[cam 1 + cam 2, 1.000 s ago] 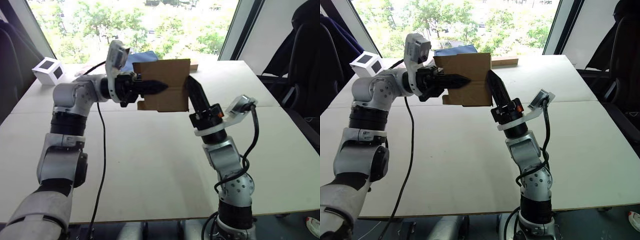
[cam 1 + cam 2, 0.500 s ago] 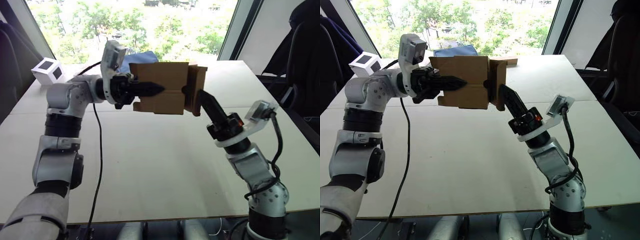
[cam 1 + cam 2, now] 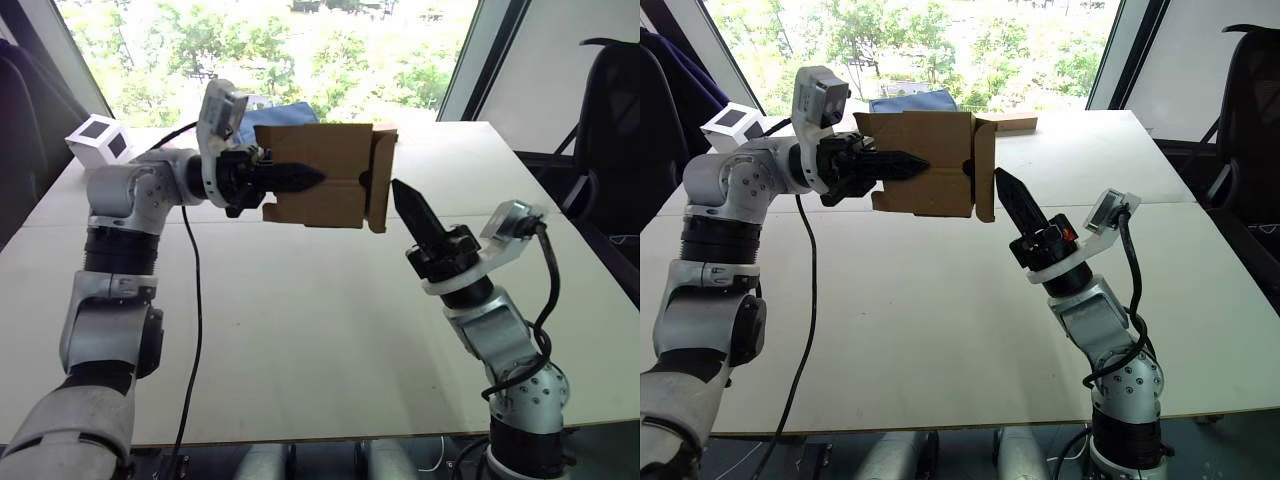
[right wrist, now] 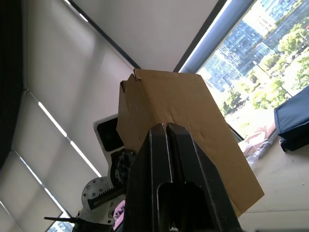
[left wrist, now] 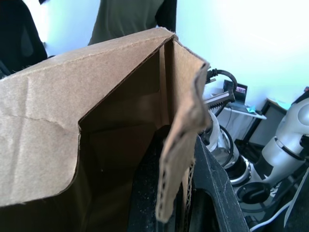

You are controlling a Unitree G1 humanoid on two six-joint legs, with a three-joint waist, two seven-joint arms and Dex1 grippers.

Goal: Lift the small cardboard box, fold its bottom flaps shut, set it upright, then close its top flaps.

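Nearest, the right gripper (image 3: 404, 196) is pinched tight w/ nothing in it, tip just beside the box end, prob. so one hard black point can push a flap. Next, the small cardboard box (image 3: 322, 186) hangs up over the table (image 3: 300, 330), clamped by the left gripper (image 3: 300, 178) so its end faces the other arm. Brown, ridged card; one bottom flap (image 3: 380, 180) sticks out, thin & bendy. Far back: white cube (image 3: 97, 141).

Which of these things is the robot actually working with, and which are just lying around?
In use:
small plain brown cardboard box, held up off the table
its flaps at the end facing the right tool
left tool, clamped on the box
right tool, shut, near that end

Lying about:
white cube with black squares
blue cloth
flat tan wooden block
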